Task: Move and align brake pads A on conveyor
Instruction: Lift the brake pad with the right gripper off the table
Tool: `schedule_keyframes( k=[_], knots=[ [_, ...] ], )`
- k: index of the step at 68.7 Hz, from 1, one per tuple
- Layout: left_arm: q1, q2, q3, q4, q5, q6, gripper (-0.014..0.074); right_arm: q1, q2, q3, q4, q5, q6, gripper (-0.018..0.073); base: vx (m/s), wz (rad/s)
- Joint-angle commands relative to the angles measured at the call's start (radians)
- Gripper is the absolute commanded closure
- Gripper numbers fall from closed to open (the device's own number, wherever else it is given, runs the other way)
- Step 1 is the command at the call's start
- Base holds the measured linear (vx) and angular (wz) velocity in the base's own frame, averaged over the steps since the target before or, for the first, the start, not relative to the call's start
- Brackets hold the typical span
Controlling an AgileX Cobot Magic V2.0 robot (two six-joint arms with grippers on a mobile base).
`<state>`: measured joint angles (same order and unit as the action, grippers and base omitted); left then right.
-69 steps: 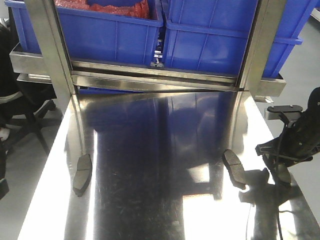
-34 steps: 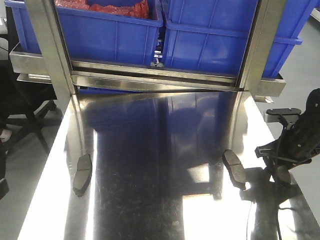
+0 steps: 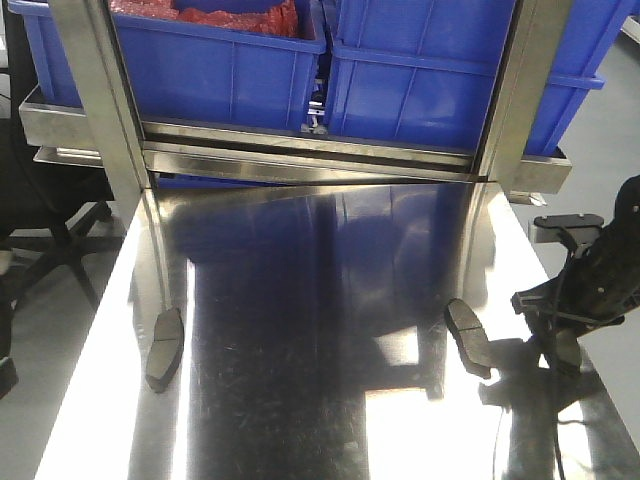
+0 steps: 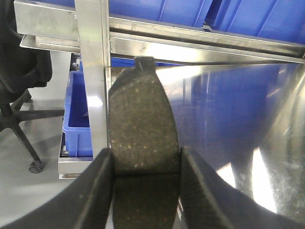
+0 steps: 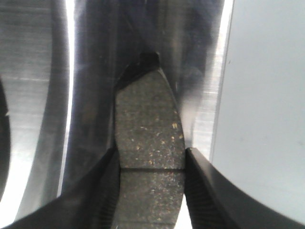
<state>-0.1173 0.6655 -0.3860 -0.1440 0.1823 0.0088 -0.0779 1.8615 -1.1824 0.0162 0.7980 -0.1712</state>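
Observation:
Two brake pads A lie loose on the shiny steel conveyor: one [image 3: 165, 348] near its left edge, one [image 3: 468, 338] right of centre. In the left wrist view my left gripper [image 4: 145, 152] is shut on a third dark speckled pad [image 4: 140, 119], both fingers pressed on its long sides by the centre groove. My right gripper [image 5: 151, 151] is shut the same way on a fourth pad [image 5: 147, 114]. The front view has the right gripper [image 3: 562, 340] low over the conveyor's right edge. The left gripper is outside the front view.
Blue bins [image 3: 230, 60] sit on a steel shelf [image 3: 300, 150] at the conveyor's far end, held by two upright posts [image 3: 95, 90]. An office chair [image 3: 50, 215] stands off the left side. A blue crate [image 4: 78, 114] sits below the left edge.
My right gripper has shifted very slightly downward at the right edge. The two loose pads on the conveyor have not moved.

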Motion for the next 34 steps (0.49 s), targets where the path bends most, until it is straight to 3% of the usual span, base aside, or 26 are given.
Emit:
schedule_keyframes(
  k=[1, 19, 34],
  knots=[
    [-0.007, -0.003, -0.033, -0.011, -0.091, -0.001, 0.0493, -0.002, -0.113, -0.024, 0.012, -0.027, -0.016, 0.0568, 0.0, 0.0],
    [-0.007, -0.003, -0.033, -0.011, -0.091, -0.001, 0.0493, -0.002, -0.315, -0.004, 0.126, -0.041, -0.077, 0.0565, 0.0, 0.0],
    [-0.007, -0.003, -0.033, -0.011, -0.091, -0.001, 0.0493, -0.002, -0.547, 0.216, 0.179, -0.181, -0.121, 0.0565, 0.0, 0.0]
  ],
)
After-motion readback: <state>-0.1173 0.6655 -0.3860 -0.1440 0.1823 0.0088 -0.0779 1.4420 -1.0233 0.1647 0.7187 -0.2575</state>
